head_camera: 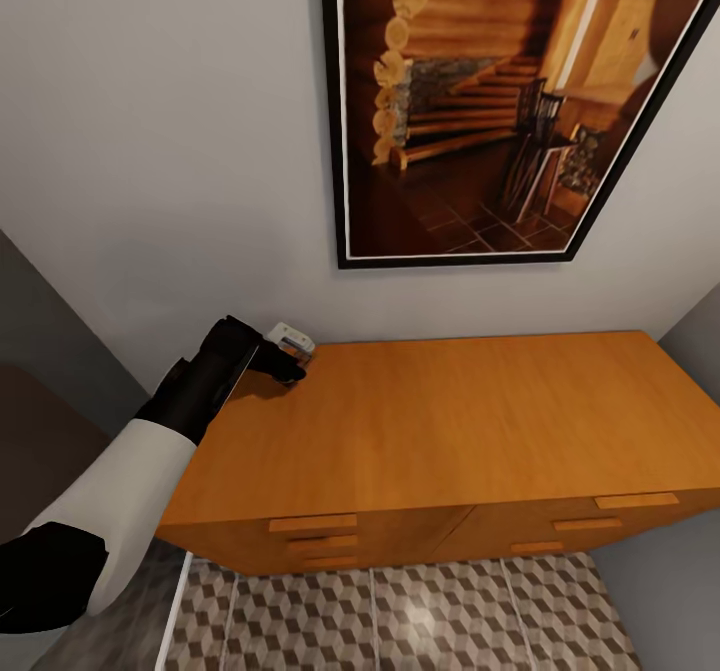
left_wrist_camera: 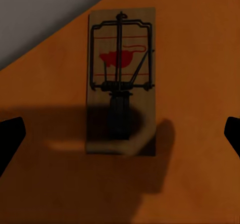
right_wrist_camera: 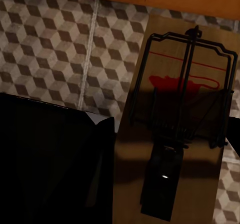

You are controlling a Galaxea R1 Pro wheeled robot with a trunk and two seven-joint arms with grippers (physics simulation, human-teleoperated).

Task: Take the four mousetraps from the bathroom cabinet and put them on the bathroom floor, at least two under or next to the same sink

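Mousetrap on cabinet: one mousetrap (left_wrist_camera: 121,78) lies flat on the cabinet (head_camera: 450,421) top, at its back left corner near the wall.
Your left fingers: your left gripper (head_camera: 285,361) hovers over that trap, fingers (left_wrist_camera: 10,136) spread wide to either side, touching nothing.
Mousetrap at right: a second mousetrap (right_wrist_camera: 180,119) sits close before your right wrist camera, above the bathroom floor (right_wrist_camera: 50,48); whether those fingers grip it, you cannot tell.
Drawers: all shut.
Writing: a red mark, unreadable.
Wall: a framed picture (head_camera: 500,101) hangs above.

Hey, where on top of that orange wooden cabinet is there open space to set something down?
The orange-brown wooden cabinet's top is bare from centre to its right edge. Only the back-left corner is crowded: the left end effector hovers over a small brown wooden mousetrap.
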